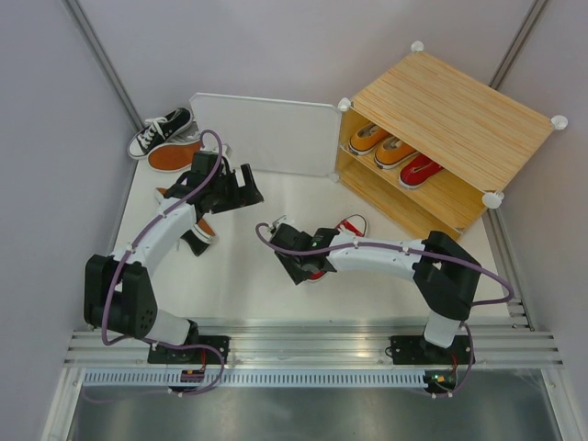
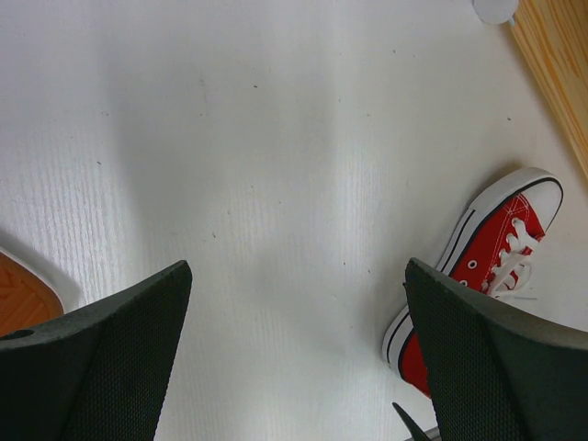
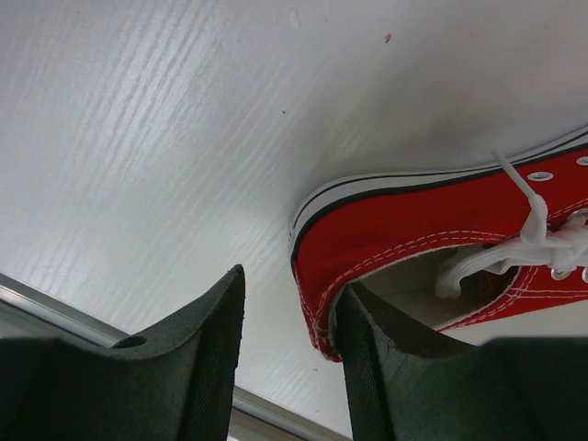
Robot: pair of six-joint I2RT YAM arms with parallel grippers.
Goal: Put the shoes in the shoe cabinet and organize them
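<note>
Right wrist view puts the red sneaker [image 3: 441, 220] on the white table [image 3: 138, 138], heel end nearest the right gripper [image 3: 294, 289]. Its jaws stand half-closed astride the heel wall. One finger [image 3: 395, 367] appears to sit inside the collar and the other finger [image 3: 184, 367] is outside, with a strip of table showing between it and the canvas. Whether the grip has bitten cannot be told. From the top external camera, the sneaker's long axis runs diagonally, white toe cap aimed up and right at the open front of the shoe cabinet [image 1: 459, 119] and heel hidden beneath the claw. The right arm is plainly the nearer one. It lies low and stretched leftward from its base, forearm across the sneaker's rear half, wrist tipped down. On the cabinet's shelf, two orange sneakers [image 1: 381, 144] and a second red sneaker [image 1: 420, 170] sit side by side, heels outward. The likely next move is a lift and a carry toward that red mate. The left gripper [image 1: 234, 188] hangs well apart from the red sneaker, near the door panel [image 1: 266, 135], jaws spread wide, holding nothing. A black sneaker [image 1: 161, 131] waits in the far left corner.
</note>
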